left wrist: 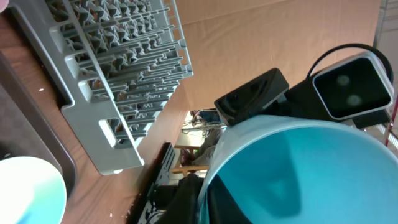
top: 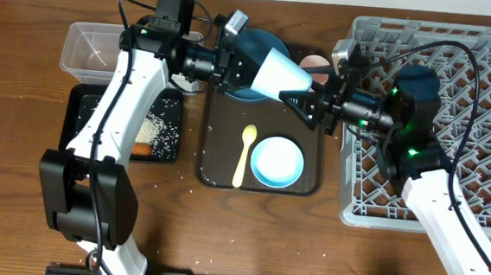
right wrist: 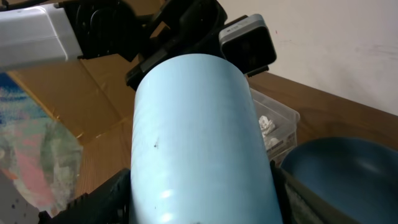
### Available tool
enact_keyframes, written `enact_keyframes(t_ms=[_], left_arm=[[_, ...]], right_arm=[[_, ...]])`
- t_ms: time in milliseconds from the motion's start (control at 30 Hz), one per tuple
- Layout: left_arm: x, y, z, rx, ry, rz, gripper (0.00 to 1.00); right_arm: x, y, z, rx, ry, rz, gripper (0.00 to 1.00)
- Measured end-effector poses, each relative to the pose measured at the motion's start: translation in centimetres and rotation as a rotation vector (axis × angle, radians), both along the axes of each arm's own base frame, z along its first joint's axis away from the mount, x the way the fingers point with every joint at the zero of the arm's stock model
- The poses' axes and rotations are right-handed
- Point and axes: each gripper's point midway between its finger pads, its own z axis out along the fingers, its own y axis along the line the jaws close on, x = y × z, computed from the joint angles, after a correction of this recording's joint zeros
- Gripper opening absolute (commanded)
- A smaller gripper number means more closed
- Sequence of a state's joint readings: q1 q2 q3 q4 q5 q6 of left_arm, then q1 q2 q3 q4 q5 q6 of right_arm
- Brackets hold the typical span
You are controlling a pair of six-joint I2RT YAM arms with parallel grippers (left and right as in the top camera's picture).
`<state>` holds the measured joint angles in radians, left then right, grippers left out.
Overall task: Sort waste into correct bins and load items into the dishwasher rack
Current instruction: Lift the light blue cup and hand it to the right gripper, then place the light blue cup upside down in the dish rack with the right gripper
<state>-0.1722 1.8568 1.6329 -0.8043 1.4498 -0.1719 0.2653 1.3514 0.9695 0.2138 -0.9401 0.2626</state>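
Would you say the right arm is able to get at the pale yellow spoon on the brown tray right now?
Probably not yet: the right gripper is around the light blue cup, which the left gripper holds. The spoon itself lies uncovered on the tray, nearby.

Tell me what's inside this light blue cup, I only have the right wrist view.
Observer: The left wrist view looks straight into the light blue cup; nothing shows inside it.
Operator: And what's on the table near it?
Observer: Overhead, a pale yellow spoon lies beside a light blue bowl on the brown tray.
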Motion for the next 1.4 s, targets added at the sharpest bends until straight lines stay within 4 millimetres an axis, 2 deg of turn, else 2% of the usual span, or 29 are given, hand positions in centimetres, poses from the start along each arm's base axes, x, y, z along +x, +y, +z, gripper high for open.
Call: enact_keyframes(t_ms=[133, 167, 300, 433, 600, 700, 800, 933, 1033, 1200, 1400], left_arm=[[-0.3, -0.4, 0.0, 0.001, -0.005, -0.011, 0.17], [-0.3, -0.5, 0.0, 0.001, -0.006, -0.014, 0.21], [-0.1, -0.5, -0.4, 0.024, -0.018, -0.005, 0.22], [0.6, -0.3, -1.7, 0.102, -0.034, 0.034, 0.26], [2.4, 0.9, -4.9, 0.297, -0.066, 0.13, 0.26], [3.6, 2.2, -6.9, 0.439, -0.091, 0.199, 0.26], [4.5, 3.7, -8.6, 0.564, -0.106, 0.257, 0.26], [5.0, 5.6, -10.3, 0.707, -0.104, 0.312, 0.26], [5.2, 7.0, -11.3, 0.803, -0.097, 0.344, 0.26], [5.1, 8.8, -12.4, 0.916, -0.09, 0.376, 0.26], [5.0, 9.7, -12.8, 0.968, -0.083, 0.386, 0.26]], right_arm=[[-0.1, 0.1, 0.1, 0.002, -0.005, 0.007, 0.43], [-0.1, 0.1, 0.1, 0.003, -0.006, 0.005, 0.45], [0.6, -1.2, 0.1, 0.007, 0.015, -0.026, 0.49], [2.0, -4.8, -0.1, 0.007, 0.065, -0.126, 0.53], [2.7, -10.6, 0.5, 0.011, 0.115, -0.296, 0.58], [2.9, -13.4, 0.5, 0.006, 0.147, -0.403, 0.57], [3.3, -16.0, -0.5, -0.015, 0.208, -0.529, 0.55], [4.0, -19.4, -3.1, -0.095, 0.321, -0.731, 0.54], [3.7, -21.6, -5.0, -0.185, 0.398, -0.864, 0.54], [1.9, -24.8, -6.9, -0.34, 0.521, -1.036, 0.53], [-0.5, -26.8, -8.6, -0.469, 0.627, -1.131, 0.51]])
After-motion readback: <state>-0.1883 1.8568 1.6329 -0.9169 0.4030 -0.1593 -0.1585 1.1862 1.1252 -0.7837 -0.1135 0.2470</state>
